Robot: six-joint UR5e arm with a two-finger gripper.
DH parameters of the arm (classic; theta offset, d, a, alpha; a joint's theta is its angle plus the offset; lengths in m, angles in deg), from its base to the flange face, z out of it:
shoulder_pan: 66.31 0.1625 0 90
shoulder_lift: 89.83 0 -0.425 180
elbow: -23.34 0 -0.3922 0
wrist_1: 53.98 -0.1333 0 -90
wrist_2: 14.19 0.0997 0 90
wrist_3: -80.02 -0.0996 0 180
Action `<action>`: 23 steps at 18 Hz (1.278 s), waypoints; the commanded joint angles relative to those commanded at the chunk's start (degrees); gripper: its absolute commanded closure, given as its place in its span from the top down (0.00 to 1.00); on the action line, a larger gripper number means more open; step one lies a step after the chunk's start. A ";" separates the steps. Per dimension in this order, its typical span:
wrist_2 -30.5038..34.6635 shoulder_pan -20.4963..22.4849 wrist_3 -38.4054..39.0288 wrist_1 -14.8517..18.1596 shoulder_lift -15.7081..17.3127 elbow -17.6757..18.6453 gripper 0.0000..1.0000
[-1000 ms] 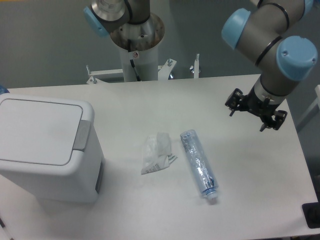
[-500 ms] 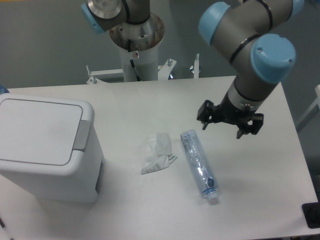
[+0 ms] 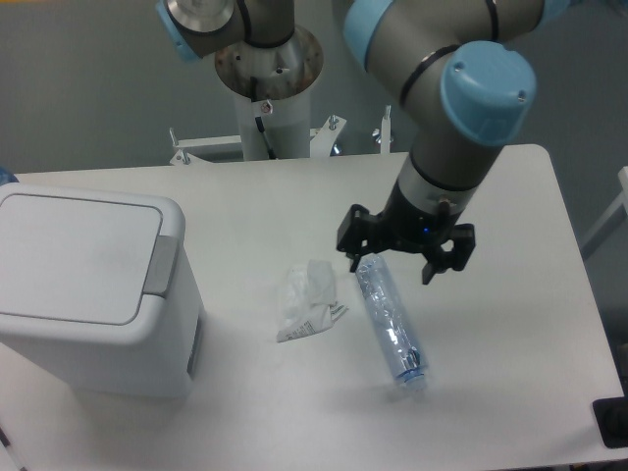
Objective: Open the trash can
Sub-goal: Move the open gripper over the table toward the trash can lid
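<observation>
directly beneath the claw (image 3: 404, 254), spread and gripping nothing, lies a plastic bottle (image 3: 390, 320). trash can (image 3: 88, 290) sits far to its left, lid closed. risk: low travel could knock bottle or crumpled wrapper (image 3: 310, 300).

Robot arm (image 3: 446, 147): grey tubular links, light-blue round joint caps, black seam rings; black two-finger gripper (image 3: 404, 259) w/ forked tips.

Arm reaching in from upper right, wrist pointing down, gripper (image 3: 400, 253) spread wide, holding nothing
</observation>
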 joint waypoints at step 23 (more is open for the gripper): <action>-10.83 -9.41 15.66 -19.86 9.85 14.85 1.00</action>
